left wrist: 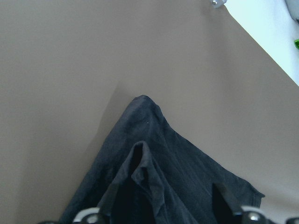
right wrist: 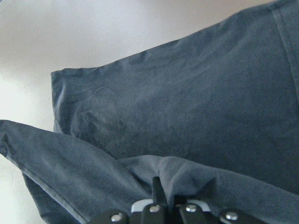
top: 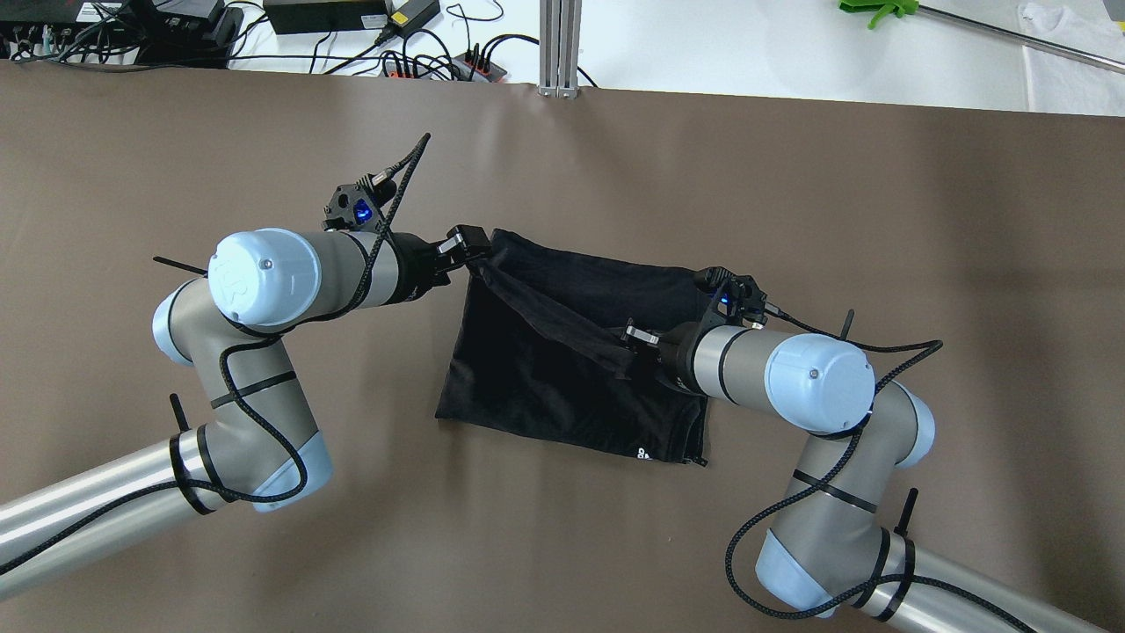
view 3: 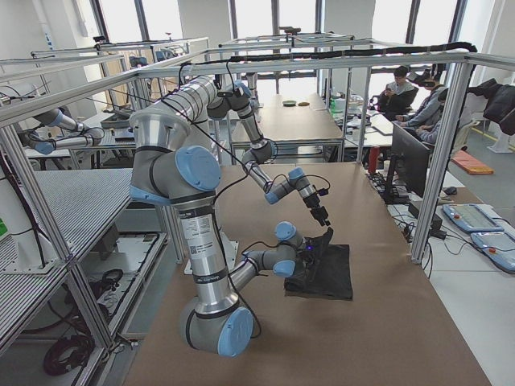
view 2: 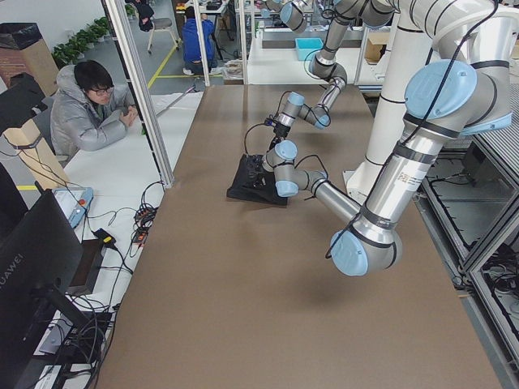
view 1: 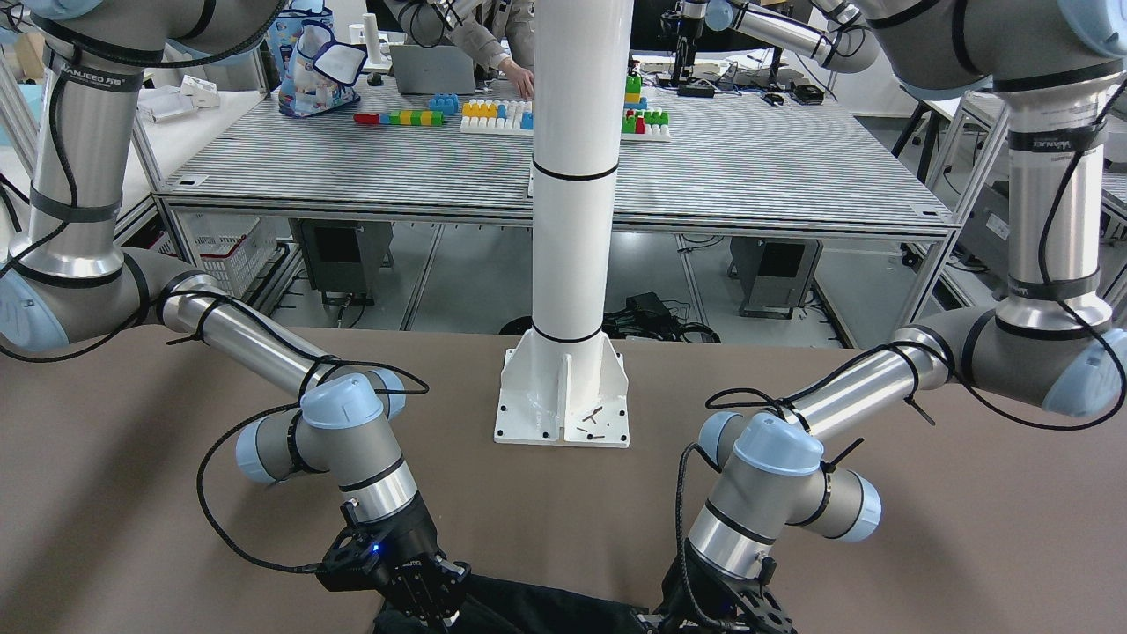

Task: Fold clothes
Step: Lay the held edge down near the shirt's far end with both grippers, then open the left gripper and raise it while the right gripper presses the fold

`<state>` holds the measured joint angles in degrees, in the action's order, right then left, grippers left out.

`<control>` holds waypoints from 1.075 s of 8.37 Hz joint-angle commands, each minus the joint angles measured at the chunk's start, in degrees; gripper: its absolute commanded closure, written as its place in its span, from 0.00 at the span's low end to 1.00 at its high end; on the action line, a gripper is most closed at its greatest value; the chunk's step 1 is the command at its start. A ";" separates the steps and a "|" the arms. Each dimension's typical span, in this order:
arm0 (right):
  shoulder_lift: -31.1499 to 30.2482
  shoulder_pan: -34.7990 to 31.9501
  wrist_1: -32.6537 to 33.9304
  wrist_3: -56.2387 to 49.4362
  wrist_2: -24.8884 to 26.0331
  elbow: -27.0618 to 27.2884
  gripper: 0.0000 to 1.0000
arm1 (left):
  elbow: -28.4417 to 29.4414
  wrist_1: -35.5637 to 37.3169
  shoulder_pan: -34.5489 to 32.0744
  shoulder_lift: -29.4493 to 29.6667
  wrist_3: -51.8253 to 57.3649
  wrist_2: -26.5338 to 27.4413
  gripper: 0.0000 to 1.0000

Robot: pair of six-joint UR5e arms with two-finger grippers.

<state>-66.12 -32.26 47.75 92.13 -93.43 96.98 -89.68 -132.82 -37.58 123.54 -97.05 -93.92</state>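
While both arms reach in over the brown tabletop, the black garment lies at the centre of the overhead frame, most of it flat on the surface, with one strip of its upper edge raised and running diagonally between the two grippers.

Left gripper: located left of centre in the overhead frame, at the garment's upper left corner. Its jaws are open at that corner, and cloth bunches directly at the tips. The left wrist view shows dark fabric running from the bottom edge of the frame up to a peak at mid-frame, with bare tabletop around it.

Right gripper: located right of centre in the overhead frame, above the garment's right half. Its jaws are pinched on a fold of the cloth; the right wrist view shows the fabric gathered over the tips at bottom centre, and the flat layer of the garment filling the frame beyond.

Garment condition: the lower edge is straight, running toward the lower right of the overhead frame, with a small white mark near the lower right corner. Wrinkles radiate from the held point.

In the front-facing view only the garment's far edge shows, at bottom centre between the two wrists, below the base plate of the white pole.

A seated person appears at the upper left of the left side view, well apart from the garment.
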 commanded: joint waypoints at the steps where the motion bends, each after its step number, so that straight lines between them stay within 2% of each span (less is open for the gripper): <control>1: -0.07 -0.43 0.06 0.07 0.00 -0.03 0.06 | 0.12 0.02 0.05 0.29 0.02 0.05 0.00; 3: 0.02 -1.49 0.15 -0.28 -0.52 -0.03 0.06 | 0.03 0.02 -0.47 0.29 0.19 -0.04 0.00; 5: 2.47 -1.31 0.76 0.68 -1.14 0.40 0.06 | -0.06 0.28 -3.71 0.03 1.68 -1.52 0.00; 6: 2.57 -0.18 1.20 0.68 -1.14 1.10 0.06 | -0.06 0.54 -6.16 -0.23 3.34 -5.01 0.00; 7: 2.83 2.01 2.94 0.60 -1.06 1.20 0.06 | -0.06 0.46 -7.84 -1.02 3.88 -7.22 0.00; 9: 6.06 3.96 8.38 -0.46 -0.71 0.24 0.06 | -0.15 0.28 -8.21 -1.64 4.49 -7.42 0.00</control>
<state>-62.84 -30.13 51.57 92.41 -94.44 97.95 -89.74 -132.42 -44.91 122.58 -93.37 -100.36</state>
